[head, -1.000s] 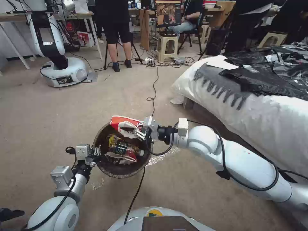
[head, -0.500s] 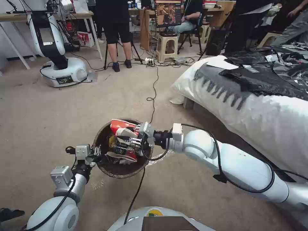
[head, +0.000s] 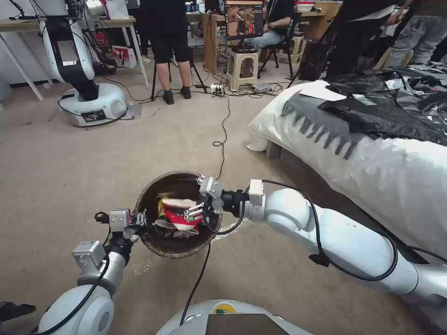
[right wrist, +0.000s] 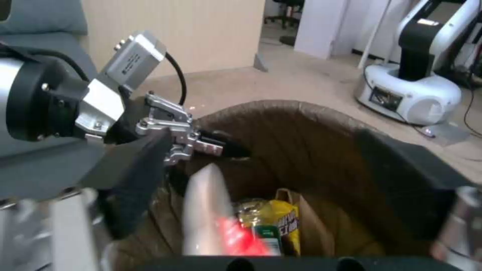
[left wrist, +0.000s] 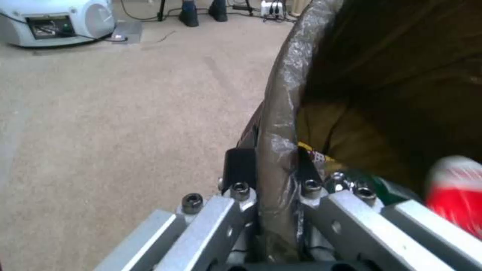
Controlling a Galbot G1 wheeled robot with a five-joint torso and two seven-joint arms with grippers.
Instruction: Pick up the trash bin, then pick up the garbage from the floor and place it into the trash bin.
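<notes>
Left end effector pinches the near-left rim of the trash bin, one finger inside the bag-lined wall and one outside, per left wrist view; bin sits over beige carpet just ahead of the robot's base. Right end effector hangs over the bin mouth w/ fingers spread in right wrist view, a crushed red-and-white paper carton lying loose between and below them, atop the other litter. In right wrist view the carton is a blur; beside it a yellow wrapper and tan paper at the bin bottom, other items hard to sort out. A black cable runs across the floor from a power strip, passes behind the bin and comes out under it toward the base. Bed w/ white cover and black plastic sheets close on the right, beside the right arm. Another robot arm on a white base stands far left; stool, counter and standing legs at rear.
</notes>
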